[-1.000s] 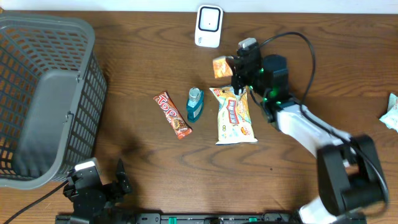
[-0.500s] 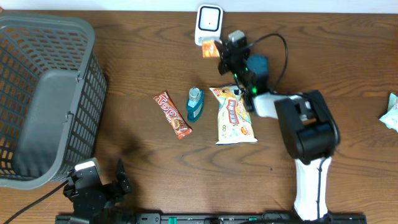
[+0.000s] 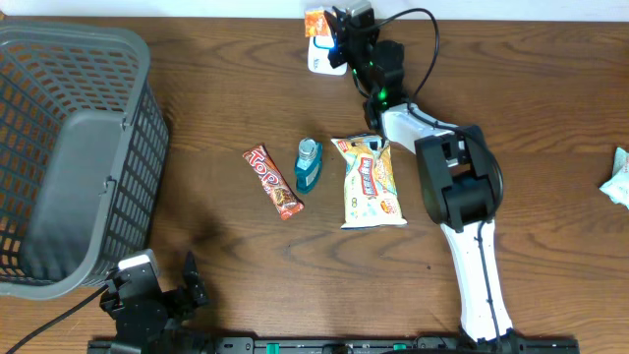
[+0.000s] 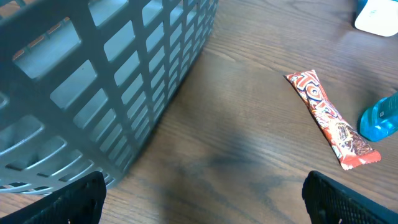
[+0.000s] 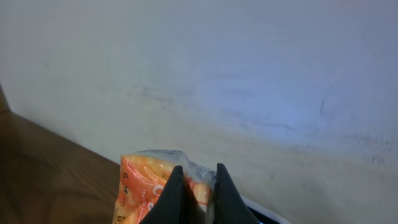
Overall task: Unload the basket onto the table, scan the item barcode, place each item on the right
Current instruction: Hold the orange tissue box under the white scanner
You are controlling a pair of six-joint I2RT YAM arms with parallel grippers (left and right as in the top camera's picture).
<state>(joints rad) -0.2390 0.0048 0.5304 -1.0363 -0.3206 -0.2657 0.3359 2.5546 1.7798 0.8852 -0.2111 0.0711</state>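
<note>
My right jaws are clamped on the small orange packet (image 3: 316,21). It hangs at the far edge of the bench (image 3: 226,88), just over the far end of the white scanner (image 3: 319,59); I can't tell whether the two touch. On the right wrist camera the packet sits pinched between the dark fingers (image 5: 176,194), with a pale wall behind it. My left jaws stand wide apart with nothing in them, well above the near left of the bench beside the grey basket (image 3: 147,59). Mid-bench lie a red Top bar (image 3: 272,181), a teal bottle (image 3: 309,164) just right of it, then a yellow snack bag (image 3: 370,183). A pale wrapper (image 3: 619,179) lies at the right edge.
</note>
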